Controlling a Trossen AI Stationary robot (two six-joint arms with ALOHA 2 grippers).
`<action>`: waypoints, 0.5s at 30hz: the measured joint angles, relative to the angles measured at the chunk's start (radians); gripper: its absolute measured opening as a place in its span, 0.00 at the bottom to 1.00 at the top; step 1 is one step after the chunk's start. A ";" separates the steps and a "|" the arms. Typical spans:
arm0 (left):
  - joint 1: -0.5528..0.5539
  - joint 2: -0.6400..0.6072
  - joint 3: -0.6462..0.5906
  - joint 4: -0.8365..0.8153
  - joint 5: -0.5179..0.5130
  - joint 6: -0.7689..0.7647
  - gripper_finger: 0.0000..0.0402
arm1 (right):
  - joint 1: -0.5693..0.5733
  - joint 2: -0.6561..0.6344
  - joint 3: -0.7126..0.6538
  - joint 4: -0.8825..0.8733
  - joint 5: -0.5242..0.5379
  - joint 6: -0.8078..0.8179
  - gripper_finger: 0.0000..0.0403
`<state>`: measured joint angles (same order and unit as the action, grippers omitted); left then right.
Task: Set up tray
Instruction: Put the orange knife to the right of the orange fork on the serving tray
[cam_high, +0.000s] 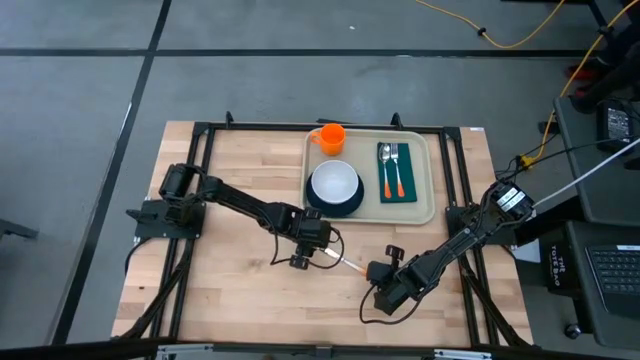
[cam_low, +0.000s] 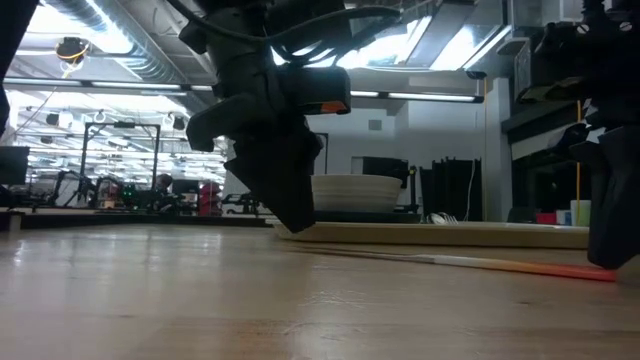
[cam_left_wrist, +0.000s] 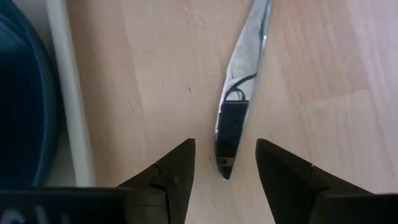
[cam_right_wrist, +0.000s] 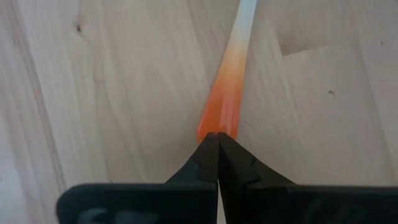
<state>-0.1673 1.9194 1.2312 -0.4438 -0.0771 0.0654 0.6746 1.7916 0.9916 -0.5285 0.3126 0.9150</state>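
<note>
A knife (cam_high: 347, 264) with a silver blade and an orange handle lies flat on the wooden table, in front of the beige tray (cam_high: 425, 175). My left gripper (cam_left_wrist: 225, 171) is open and points down. Its fingers stand on either side of the blade's tip (cam_left_wrist: 225, 163) with a gap on each side. My right gripper (cam_right_wrist: 217, 138) is shut at the handle's end. On the tray are a dark teal plate (cam_high: 345, 205) with a white bowl (cam_high: 334, 183), an orange cup (cam_high: 331, 137), and a dark green napkin (cam_high: 395, 195) bearing a fork and a spoon. My right gripper's shut fingertips (cam_right_wrist: 208, 152) meet the free end of the knife's orange handle (cam_right_wrist: 219, 121). They come slanting down from above, in line with the knife. The knife lies flat on the table. Whether the tips press on the handle or only touch it, I cannot tell.
The tray's rim (cam_left_wrist: 68, 99) and the plate (cam_left_wrist: 25, 106) stand close beside my left gripper. Bare wood stretches toward the table's left and near edges (cam_high: 230, 300). A black frame (cam_high: 200, 135) borders the table.
</note>
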 joint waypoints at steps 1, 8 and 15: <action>0.000 0.000 0.000 0.000 0.008 0.000 0.41 | 0.000 0.000 0.000 0.000 0.000 0.000 0.00; 0.000 0.025 0.002 0.011 0.033 0.009 0.41 | -0.001 0.000 0.000 0.001 0.001 0.000 0.00; 0.006 0.025 0.001 0.015 0.020 -0.011 0.41 | -0.002 0.000 0.000 0.003 0.001 0.000 0.00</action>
<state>-0.1615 1.9442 1.2324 -0.4290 -0.0572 0.0548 0.6722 1.7916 0.9916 -0.5255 0.3136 0.9154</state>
